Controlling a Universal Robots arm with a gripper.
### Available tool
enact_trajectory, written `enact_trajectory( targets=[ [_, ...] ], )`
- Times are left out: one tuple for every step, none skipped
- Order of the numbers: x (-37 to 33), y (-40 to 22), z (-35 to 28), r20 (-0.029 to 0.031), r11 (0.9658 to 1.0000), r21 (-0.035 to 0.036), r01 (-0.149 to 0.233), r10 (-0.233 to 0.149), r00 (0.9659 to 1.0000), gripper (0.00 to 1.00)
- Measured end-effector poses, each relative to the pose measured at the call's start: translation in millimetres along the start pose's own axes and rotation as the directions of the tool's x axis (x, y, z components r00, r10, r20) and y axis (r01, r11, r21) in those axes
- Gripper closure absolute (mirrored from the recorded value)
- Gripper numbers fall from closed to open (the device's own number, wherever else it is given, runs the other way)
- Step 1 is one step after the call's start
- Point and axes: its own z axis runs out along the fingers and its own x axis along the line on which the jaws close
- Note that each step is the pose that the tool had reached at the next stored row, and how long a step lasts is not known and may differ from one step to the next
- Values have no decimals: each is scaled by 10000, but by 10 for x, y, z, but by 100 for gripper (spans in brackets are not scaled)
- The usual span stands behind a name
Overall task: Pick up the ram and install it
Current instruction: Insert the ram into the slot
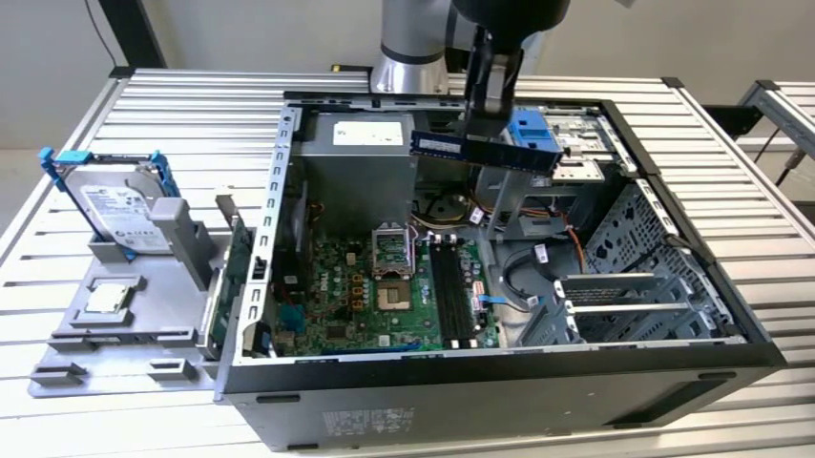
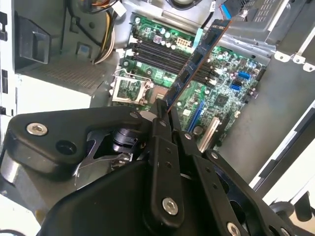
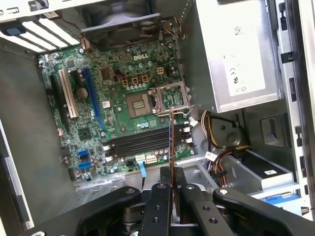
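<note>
The ram (image 1: 484, 150) is a long dark blue stick with a small white label. It hangs slightly tilted above the back of the open computer case, with my gripper (image 1: 488, 122) shut on its top edge. In the second wrist view the ram (image 2: 197, 56) runs out from between the black fingers (image 2: 160, 128) over the green motherboard. In the first wrist view the ram (image 3: 171, 140) shows edge-on, held by my gripper (image 3: 171, 173) above the long black memory slots (image 3: 135, 141). Those slots (image 1: 449, 277) lie well below the stick on the motherboard (image 1: 369, 296).
The case's metal walls (image 1: 274, 191) ring the motherboard. The grey power supply (image 1: 363, 134) sits at the back and a drive cage (image 1: 637, 277) on the exterior view's right. Outside the case, a hard drive in a blue caddy (image 1: 121, 205) and a processor (image 1: 109, 298) rest on a grey stand.
</note>
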Motion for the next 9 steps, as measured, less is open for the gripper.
enact_trajectory(
  targets=[
    [0, 0, 0, -1, 10000, 4, -99, 99, 10000, 100],
    [0, 0, 0, -2, 9998, 8, -192, 192, 9998, 100],
    [0, 0, 0, -2, 9996, 12, -279, 279, 9996, 100],
    [0, 0, 0, -3, 9993, 16, -367, 367, 9993, 100],
    [0, 0, 0, -5, 9990, 20, -456, 456, 9990, 100],
    [0, 0, 0, -5, 9985, 24, -549, 549, 9985, 100],
    [0, 0, 0, -6, 9979, 28, -646, 646, 9979, 100],
    [1, 0, 0, -7, 9971, 33, -762, 762, 9971, 100],
    [1, 0, 0, -8, 9959, 39, -898, 898, 9960, 100]
  ],
)
